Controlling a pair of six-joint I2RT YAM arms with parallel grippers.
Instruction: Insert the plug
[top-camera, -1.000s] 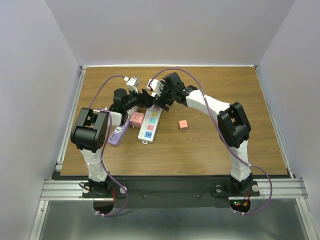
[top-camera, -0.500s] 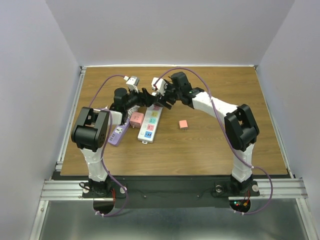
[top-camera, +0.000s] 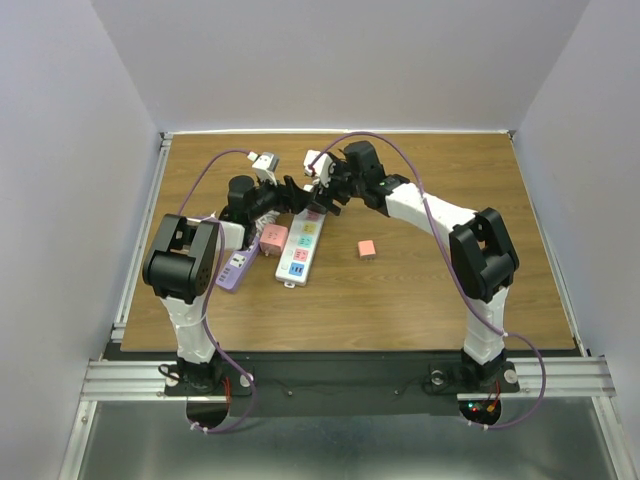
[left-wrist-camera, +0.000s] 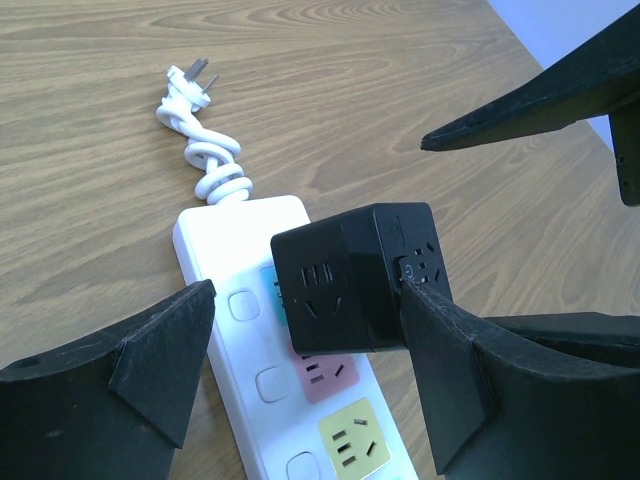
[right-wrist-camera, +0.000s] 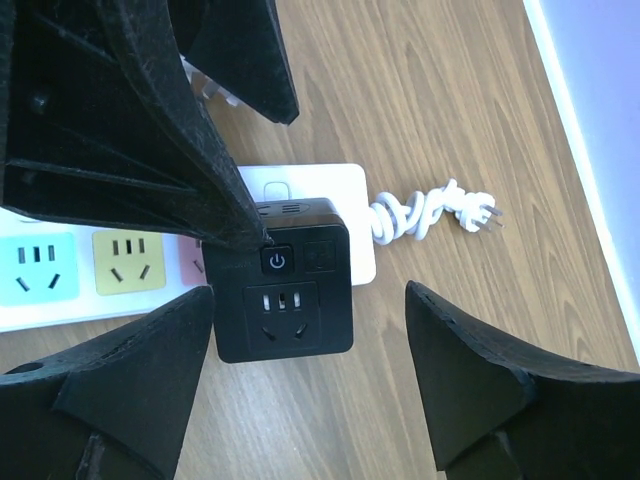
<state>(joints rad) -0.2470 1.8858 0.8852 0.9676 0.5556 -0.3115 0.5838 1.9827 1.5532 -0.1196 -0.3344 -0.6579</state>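
The plug is a black cube (left-wrist-camera: 350, 280) with its own sockets and a power button. It stands on the far end of the white power strip (left-wrist-camera: 250, 400), over the blue socket, and I cannot tell how deep it sits. My left gripper (left-wrist-camera: 308, 300) is open around the cube; its right finger (left-wrist-camera: 450, 370) touches the cube's side and the left finger (left-wrist-camera: 160, 350) stands apart. My right gripper (right-wrist-camera: 310, 300) is open too, its left finger (right-wrist-camera: 130, 390) beside the cube (right-wrist-camera: 285, 295). In the top view both grippers, left (top-camera: 298, 197) and right (top-camera: 324, 198), meet over the strip (top-camera: 297, 252).
The strip's white cord and pronged plug (right-wrist-camera: 440, 210) lie coiled past its far end. A pink adapter (top-camera: 272, 238) and a purple strip (top-camera: 232, 270) lie left of the white strip, under my left arm. A small pink cube (top-camera: 366, 248) lies to its right.
My right arm's elbow has swung out to the right and its wrist has shifted slightly toward the far side. The left arm and the cube have stayed where they were.
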